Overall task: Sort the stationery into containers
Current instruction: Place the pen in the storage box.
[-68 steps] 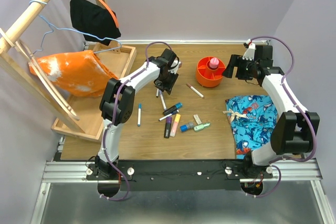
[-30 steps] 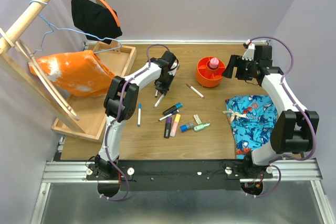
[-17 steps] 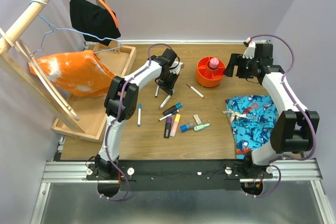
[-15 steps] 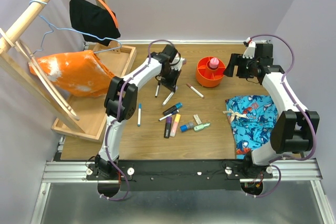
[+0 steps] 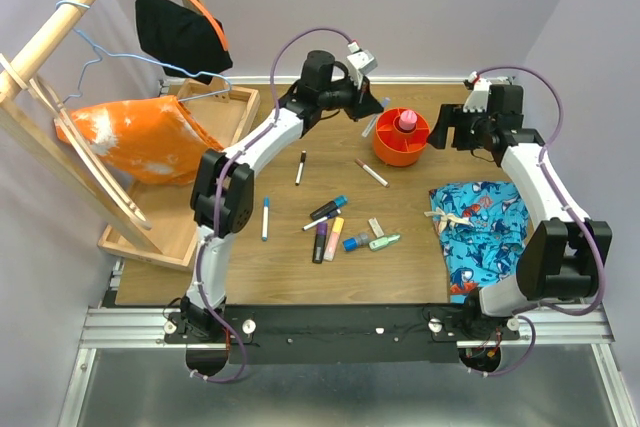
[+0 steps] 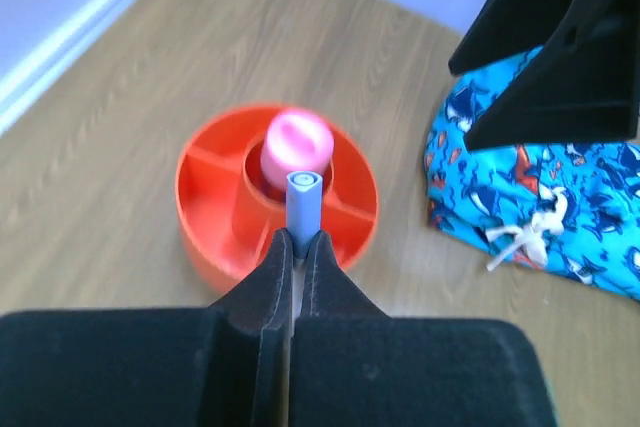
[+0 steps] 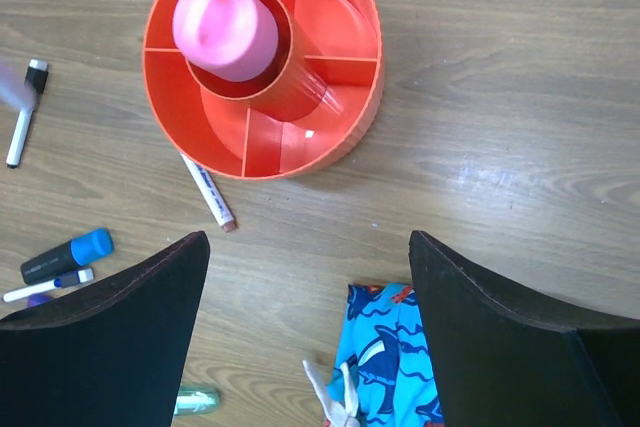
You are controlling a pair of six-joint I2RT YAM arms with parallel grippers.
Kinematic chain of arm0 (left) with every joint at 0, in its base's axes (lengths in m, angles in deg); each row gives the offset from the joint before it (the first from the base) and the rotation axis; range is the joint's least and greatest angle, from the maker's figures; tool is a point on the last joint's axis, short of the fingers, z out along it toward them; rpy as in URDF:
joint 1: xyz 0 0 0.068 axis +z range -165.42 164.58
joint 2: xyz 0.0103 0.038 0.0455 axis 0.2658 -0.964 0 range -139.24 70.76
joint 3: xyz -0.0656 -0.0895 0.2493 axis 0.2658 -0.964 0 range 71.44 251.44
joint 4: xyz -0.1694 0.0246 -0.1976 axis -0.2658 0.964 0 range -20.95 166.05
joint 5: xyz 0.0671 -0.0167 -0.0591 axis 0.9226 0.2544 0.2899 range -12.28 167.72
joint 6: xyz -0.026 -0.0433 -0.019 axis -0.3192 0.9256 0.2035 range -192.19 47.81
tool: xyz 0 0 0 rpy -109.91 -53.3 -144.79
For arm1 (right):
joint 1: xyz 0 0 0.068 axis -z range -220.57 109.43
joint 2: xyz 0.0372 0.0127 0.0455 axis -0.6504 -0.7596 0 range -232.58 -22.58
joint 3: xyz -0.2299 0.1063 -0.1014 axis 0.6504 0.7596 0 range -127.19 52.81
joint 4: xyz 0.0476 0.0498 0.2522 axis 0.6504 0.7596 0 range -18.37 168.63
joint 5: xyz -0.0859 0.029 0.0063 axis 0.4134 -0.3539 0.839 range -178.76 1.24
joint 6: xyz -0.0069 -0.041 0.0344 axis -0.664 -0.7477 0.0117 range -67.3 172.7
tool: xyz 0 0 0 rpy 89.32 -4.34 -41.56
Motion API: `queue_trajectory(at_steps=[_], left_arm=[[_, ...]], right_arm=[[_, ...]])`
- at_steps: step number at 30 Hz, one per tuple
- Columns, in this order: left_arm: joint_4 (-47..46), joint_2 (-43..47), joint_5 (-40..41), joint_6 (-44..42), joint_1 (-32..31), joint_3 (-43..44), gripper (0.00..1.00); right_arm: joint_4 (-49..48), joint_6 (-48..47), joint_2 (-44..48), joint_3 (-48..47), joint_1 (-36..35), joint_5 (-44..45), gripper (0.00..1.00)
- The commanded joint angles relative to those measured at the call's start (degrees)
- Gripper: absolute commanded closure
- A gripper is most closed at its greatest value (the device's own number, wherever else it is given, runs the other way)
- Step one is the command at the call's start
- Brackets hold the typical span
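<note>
My left gripper (image 5: 372, 113) hangs in the air just left of the orange-red pot (image 5: 388, 151), shut on a thin pen whose blue cap (image 6: 302, 199) pokes out past the fingertips (image 6: 275, 252). From the left wrist, that cap sits over the pot (image 6: 210, 209), in front of the pink marker (image 6: 296, 142) standing in its centre cup. My right gripper (image 7: 310, 327) stands open and holds nothing, just right of the pot (image 7: 345, 67). More stationery lies on the table: a black-capped pen (image 5: 300, 168), a red-capped pen (image 5: 371, 173), a blue-capped pen (image 5: 265, 217) and several markers (image 5: 334, 237).
A blue shark-print cloth (image 5: 480, 232) lies at the right. A light-wood tray (image 5: 235, 117) with an orange bag (image 5: 140, 142) sits at the left, under a wooden rack with hangers (image 5: 60, 57). A green marker (image 7: 195, 402) lies near the cloth.
My left gripper shut on a pen on the table, lifted it and carried it up and right to the pot. The black-capped pen stayed behind. The right arm barely moved.
</note>
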Motion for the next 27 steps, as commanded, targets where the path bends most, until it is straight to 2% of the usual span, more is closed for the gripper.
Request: queue_trajectory(at_steps=[1,7,21,23,27], left_arm=[[-22.8,-6.7,-6.4,1.2,-1.1,5.6,1.0],[-22.2,-13.1,-3.9,-0.2,-2.1,13.7,1.0],[-20.3,-21.6,2.6,-0.7,-2.3,16.4,1.0],[-21.2,-21.3,3.8,0.5,-2.3,15.6,0.86],[-22.7,-19.4,6.4,1.1,-2.1,13.6,0.67]], right_arm=[[-3.5,-3.1,3.1,1.5,-0.2,-0.3,0.11],[-2.4,-1.9,2.9,0.2,-0.2,0.6,0.12],[-1.3,-0.7,3.9,0.7,-0.2,2.9,0.11],[-1.5,-0.6,3.8,0.8,-0.2,2.7,0.11],[-1.6,-1.1,3.7,0.2,-0.2,-0.1,0.11]])
